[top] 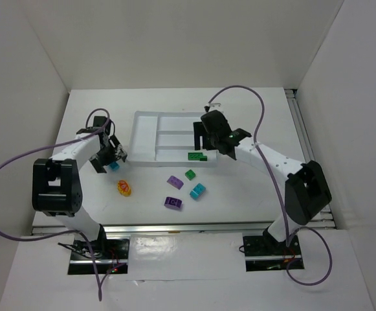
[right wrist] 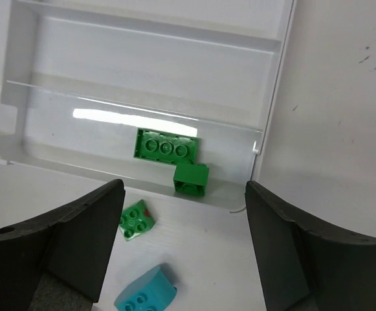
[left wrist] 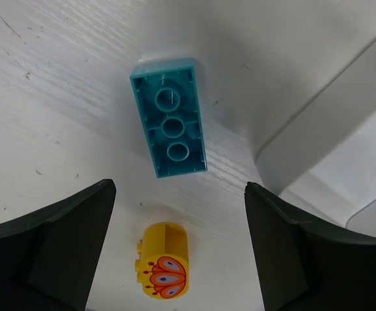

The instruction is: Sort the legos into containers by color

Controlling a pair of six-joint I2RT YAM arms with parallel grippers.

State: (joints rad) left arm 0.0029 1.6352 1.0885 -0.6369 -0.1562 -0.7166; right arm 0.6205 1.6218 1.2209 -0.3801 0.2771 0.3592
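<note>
The white tray [top: 147, 133] lies at the back middle of the table. Two green legos rest in its nearest long section, a long one [right wrist: 166, 144] and a small one [right wrist: 191, 178]. My right gripper [top: 200, 144] hovers open above them, holding nothing [right wrist: 184, 188]. On the table lie a green lego [top: 190, 174], a cyan one [top: 197, 190] and two purple ones [top: 175, 181] [top: 173, 203]. My left gripper [top: 108, 159] stands open left of the tray, over an upturned cyan lego [left wrist: 170, 126] and an orange-yellow rounded piece [left wrist: 165, 260]; neither is gripped.
The tray's corner [left wrist: 330, 149] sits just right of the left gripper's fingers. White walls enclose the table on three sides. A purple cable arcs over each arm. A metal rail [top: 301, 129] runs along the table's right edge.
</note>
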